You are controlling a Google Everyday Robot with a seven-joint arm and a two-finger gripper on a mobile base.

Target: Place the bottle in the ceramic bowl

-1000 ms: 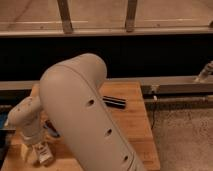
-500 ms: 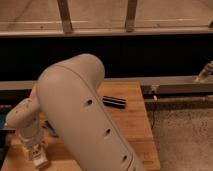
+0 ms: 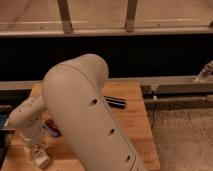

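Observation:
My arm's big cream-coloured link (image 3: 90, 115) fills the middle of the camera view and hides much of the wooden table (image 3: 135, 125). My gripper (image 3: 39, 156) hangs from the wrist at the lower left, low over the table's front left part. A pale shape at its tip may be the bottle, but I cannot tell it apart from the gripper. The green ceramic bowl is hidden or out of view.
A small red and blue object (image 3: 52, 128), perhaps the toy car, lies just right of the wrist. A flat dark object (image 3: 116, 101) lies near the table's back right. A dark wall and metal rail (image 3: 175, 85) run behind. Speckled floor (image 3: 185, 135) lies to the right.
The gripper has shifted slightly sideways over the table at the lower left. The rest of the scene has not moved.

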